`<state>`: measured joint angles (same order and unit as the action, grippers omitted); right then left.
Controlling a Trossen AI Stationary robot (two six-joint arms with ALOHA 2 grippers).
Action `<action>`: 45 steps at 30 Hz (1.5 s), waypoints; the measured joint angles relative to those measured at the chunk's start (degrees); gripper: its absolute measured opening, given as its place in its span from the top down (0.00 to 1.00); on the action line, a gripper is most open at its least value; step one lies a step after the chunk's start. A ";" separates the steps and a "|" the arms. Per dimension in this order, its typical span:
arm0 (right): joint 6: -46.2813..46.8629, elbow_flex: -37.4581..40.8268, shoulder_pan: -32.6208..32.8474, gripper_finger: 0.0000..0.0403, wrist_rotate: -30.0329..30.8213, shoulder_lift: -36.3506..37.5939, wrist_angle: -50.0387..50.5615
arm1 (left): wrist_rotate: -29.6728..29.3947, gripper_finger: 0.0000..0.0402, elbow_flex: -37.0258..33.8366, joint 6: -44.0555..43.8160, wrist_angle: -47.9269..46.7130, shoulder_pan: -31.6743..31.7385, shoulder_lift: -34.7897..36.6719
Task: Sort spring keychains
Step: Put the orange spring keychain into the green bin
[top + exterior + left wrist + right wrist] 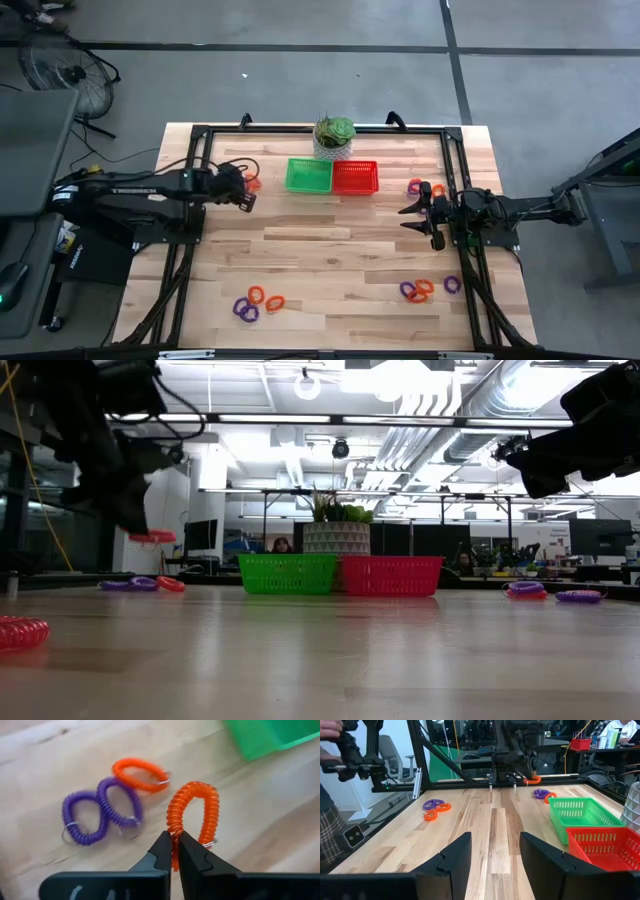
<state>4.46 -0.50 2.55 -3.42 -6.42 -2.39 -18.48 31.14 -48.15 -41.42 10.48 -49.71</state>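
Note:
My left gripper [247, 188] hangs over the table's left far part, shut on an orange spring keychain [194, 810] that it holds in the air [152, 537]. Below it, two purple keychains [99, 814] and another orange one [140, 772] lie flat on the wood. The green basket [309, 175] and the red basket [355, 177] stand side by side at the far middle. My right gripper [408, 218] waits open on the right, above the table, pointing toward the left [492, 850]. More keychains lie in a near-left cluster [258, 302] and a near-right cluster [425, 290]. My left gripper pinches the orange keychain's coil [174, 836] between its two fingertips, on one side of the loop. The fingers lie across the coil. The loop is lifted clear of the table, and its metal ring [209, 843] shows beside one fingertip.
A potted plant [334, 137] stands just behind the baskets. A purple and orange pair [415, 186] lies on the far side of my right gripper. A black frame [200, 135] runs around the table top. Bare wood stretches across the table's middle [330, 250].

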 joint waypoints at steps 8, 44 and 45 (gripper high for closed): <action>-0.01 0.01 0.00 0.61 0.02 0.00 0.00 | 4.11 0.99 7.54 10.37 -0.26 0.02 -2.17; 0.00 0.00 0.00 0.61 0.00 0.00 0.00 | 1.36 0.99 28.98 48.18 16.79 5.46 -39.29; 0.01 0.00 0.00 0.61 0.02 0.00 0.00 | 1.36 0.99 28.98 48.95 17.19 5.73 -40.11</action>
<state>4.47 -0.50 2.55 -3.40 -6.42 -2.39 -17.12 60.12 0.80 -24.23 16.21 -89.82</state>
